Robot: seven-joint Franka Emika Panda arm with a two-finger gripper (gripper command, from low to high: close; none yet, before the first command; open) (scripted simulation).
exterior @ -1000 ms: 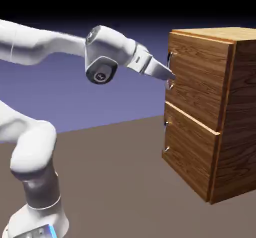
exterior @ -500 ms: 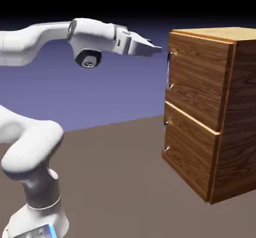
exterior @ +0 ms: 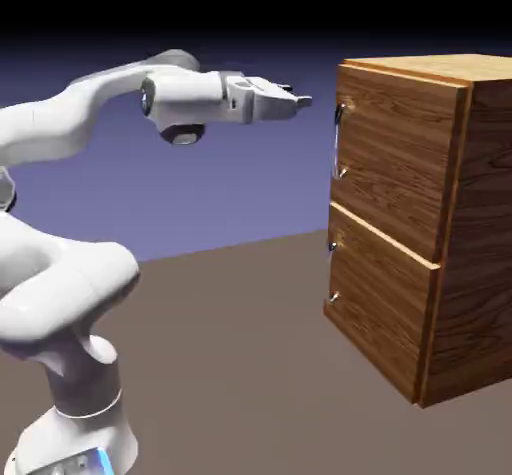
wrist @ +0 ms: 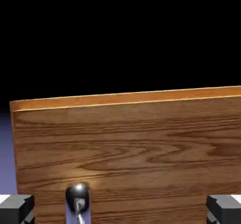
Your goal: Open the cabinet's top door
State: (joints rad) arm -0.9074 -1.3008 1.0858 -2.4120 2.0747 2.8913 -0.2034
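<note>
The brown wood-grain cabinet (exterior: 425, 223) stands at the exterior view's right, with its top door (exterior: 385, 158) flush and closed. The door's slim vertical silver handle (exterior: 338, 141) runs along its left edge. My gripper (exterior: 300, 103) hangs in the air a short way left of the handle's upper end, pointing at the door and touching nothing. In the hand view the top door (wrist: 141, 157) fills the lower half, the handle's upper end (wrist: 77, 197) shows near the left fingertip (wrist: 16, 208), and the fingertips stand wide apart with nothing between them.
The shorter lower panel (exterior: 375, 308) has its own small handle (exterior: 331, 273) at its left edge. The brown table (exterior: 240, 363) stretches between the arm's base and the cabinet.
My hand pulled back from the handle, rose and levelled out. It now sits higher and further left than a second ago. The door has not moved.
</note>
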